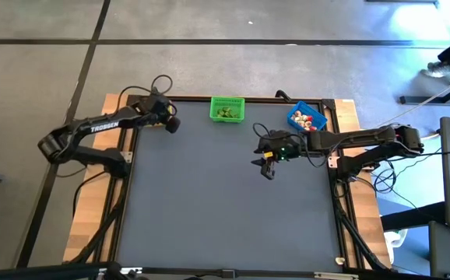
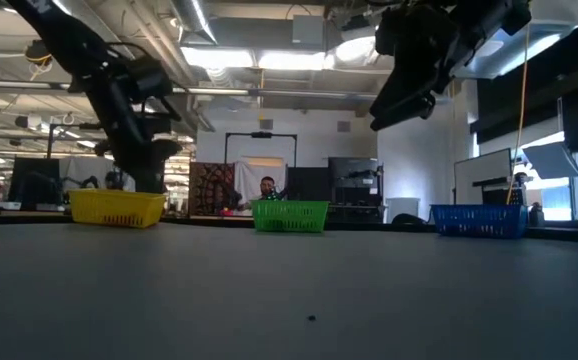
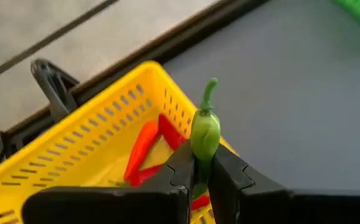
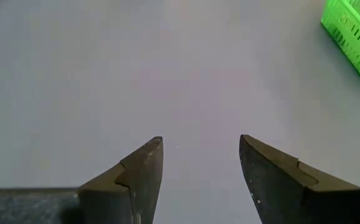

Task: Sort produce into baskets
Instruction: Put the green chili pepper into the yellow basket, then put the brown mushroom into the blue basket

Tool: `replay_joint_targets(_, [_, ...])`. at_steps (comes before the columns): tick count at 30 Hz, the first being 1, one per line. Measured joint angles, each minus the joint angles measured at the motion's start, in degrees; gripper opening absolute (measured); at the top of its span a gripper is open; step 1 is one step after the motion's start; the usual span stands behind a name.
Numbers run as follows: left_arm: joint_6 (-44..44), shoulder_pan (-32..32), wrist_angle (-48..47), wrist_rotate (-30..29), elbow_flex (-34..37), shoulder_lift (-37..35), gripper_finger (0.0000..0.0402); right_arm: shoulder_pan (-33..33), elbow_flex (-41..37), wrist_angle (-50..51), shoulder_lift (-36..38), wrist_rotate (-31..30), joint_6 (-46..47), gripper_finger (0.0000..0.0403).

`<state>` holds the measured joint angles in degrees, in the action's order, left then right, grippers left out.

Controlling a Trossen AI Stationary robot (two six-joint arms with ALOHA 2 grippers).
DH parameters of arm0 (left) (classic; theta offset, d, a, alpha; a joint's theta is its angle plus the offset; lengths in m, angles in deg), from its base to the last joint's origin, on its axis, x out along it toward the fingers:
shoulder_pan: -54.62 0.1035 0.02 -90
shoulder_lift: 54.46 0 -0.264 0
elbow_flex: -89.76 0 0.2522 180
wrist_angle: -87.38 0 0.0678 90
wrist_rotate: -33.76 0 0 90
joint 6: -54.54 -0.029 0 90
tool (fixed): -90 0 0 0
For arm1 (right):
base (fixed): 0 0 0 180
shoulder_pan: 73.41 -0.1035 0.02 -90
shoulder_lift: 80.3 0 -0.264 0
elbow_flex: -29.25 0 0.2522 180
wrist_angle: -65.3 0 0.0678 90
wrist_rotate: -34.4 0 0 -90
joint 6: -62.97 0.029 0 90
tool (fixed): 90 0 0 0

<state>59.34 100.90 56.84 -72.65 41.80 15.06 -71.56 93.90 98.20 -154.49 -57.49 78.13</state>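
One green chili pepper [image 3: 205, 130] seems the last piece unsorted, pinched in the left hand [image 3: 200, 171] right above the yellow basket [image 3: 74, 134] of red pieces. Green basket [image 1: 226, 109] and blue basket [image 1: 307, 117] look filled; the right hand [image 4: 200, 163] hovers wide and empty over bare tabletop [image 1: 209, 202].

In the high view we cannot see the yellow basket [image 3: 99, 134]: the left arm covers it at the far left corner of the worktop [image 1: 225, 202]. The pieces in the green basket [image 1: 226, 109] and the blue basket [image 1: 307, 118] are too small for us to tell apart, showing only as green, and as red and pale, specks. The left wrist view cuts off the yellow basket's near end, and the left tool [image 3: 198, 177] hides the lower part of the green pepper [image 3: 205, 130] it grips. The right wrist view cuts the green basket at its edge. A dark speck [image 2: 311, 319] on the worktop is too small for us to name.
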Motion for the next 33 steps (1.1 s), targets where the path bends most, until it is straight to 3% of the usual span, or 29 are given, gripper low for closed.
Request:
replay_joint_targets(5, [-0.47, 1.65, -0.91, 0.03, 0.04, 1.79, 0.0044, 0.0, 0.0, 0.28, 0.0, 0.4, 0.04, 0.0209])
replay_joint_targets(14, [-4.72, 1.97, -6.18, 0.04, -2.37, 1.68, 0.0138, 0.02, 0.0, 0.31, 0.0, 0.39, 0.02, 0.0209])
replay_joint_targets(19, [-6.9, -0.63, -9.87, 1.4, -5.19, -0.26, 0.0161, 0.02, 0.11, 3.14, 0.0, 1.47, -1.72, 0.0209])
replay_joint_targets(22, [-7.76, -3.6, -9.21, 3.13, -6.13, -2.48, 0.0164, -0.2, 1.55, 6.1, 0.08, 5.83, 0.96, 0.0209])
replay_joint_targets(26, [-7.85, -8.28, -6.1, 5.05, -6.27, -5.69, 0.0164, -4.47, 1.66, 5.75, 0.09, 10.53, 6.81, 0.0209])
replay_joint_targets(33, [-7.07, -16.52, -0.09, 9.01, -6.32, -6.95, 0.0164, -16.18, 1.64, 9.35, 0.05, 10.52, 21.14, 0.0209])
